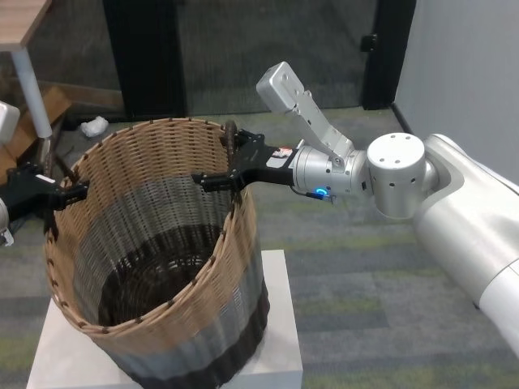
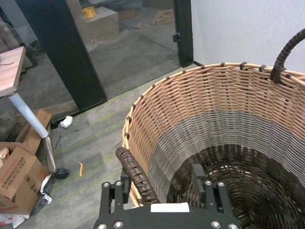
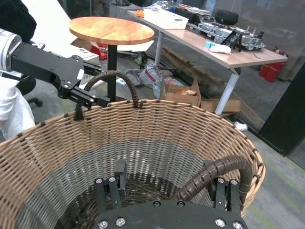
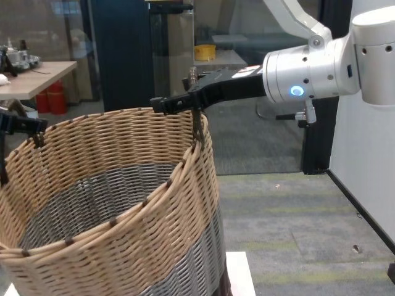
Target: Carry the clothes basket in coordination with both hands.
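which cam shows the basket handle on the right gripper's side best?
Right wrist view: the handle arches between the open right gripper fingers. Head view shows only its top; chest view a sliver; left wrist view a far arc.

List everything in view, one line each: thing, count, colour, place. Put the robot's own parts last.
basket: one, tan over grey over dark brown, on the stand.
basket handles: two, dark brown, on opposite rims.
stand: one, white, under the basket.
round table: one, wooden top, behind the basket.
cardboard boxes: several, brown, on the floor.
left claw: one, black, open around the left handle.
right claw: one, black, open around the right handle.
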Robot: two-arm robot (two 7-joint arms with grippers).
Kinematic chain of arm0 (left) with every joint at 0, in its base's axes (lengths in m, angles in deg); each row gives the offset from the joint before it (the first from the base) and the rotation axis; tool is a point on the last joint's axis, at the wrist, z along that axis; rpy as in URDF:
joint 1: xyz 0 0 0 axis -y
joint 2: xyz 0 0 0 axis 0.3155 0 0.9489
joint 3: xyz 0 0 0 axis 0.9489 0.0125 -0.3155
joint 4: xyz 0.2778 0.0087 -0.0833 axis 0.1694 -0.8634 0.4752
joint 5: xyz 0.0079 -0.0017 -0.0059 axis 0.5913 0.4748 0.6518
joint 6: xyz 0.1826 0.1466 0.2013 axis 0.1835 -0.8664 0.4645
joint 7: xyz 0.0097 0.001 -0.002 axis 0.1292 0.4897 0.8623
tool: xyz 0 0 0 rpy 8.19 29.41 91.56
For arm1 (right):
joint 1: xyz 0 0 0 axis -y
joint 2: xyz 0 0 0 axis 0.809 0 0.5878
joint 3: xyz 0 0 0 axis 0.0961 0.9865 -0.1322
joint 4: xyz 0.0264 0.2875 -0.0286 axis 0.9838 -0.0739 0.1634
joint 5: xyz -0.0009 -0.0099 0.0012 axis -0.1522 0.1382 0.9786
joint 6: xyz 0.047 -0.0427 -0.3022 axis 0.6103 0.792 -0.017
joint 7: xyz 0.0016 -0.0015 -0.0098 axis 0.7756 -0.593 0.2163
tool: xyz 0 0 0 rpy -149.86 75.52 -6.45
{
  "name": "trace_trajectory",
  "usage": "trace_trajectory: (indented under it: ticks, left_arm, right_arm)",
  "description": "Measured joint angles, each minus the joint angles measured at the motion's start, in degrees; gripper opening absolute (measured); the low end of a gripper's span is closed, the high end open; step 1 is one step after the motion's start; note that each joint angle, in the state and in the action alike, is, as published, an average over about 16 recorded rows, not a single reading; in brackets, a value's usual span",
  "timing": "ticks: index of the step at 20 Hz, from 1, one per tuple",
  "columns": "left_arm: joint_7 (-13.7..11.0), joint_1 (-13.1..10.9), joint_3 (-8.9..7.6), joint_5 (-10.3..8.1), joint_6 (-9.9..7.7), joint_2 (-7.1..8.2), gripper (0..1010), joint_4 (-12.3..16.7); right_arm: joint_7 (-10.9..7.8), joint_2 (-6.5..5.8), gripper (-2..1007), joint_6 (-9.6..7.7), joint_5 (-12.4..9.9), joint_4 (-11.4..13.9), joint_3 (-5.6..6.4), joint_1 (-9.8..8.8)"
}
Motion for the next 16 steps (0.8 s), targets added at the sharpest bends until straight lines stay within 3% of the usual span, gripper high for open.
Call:
trace_trajectory:
  ticks: [7, 16]
  left_arm:
    - [0.35, -0.06, -0.08, -0.01, -0.81, 0.00, 954, 0.19]
    - [2.13, -0.60, -0.24, 1.29, -3.77, 0.47, 1002, 2.50]
  right_arm:
    - [0.00, 0.00, 1005, 0.00, 0.00, 0.00, 0.00, 0.00]
    - [0.00, 0.00, 1005, 0.01, 0.00, -0.01, 0.00, 0.00]
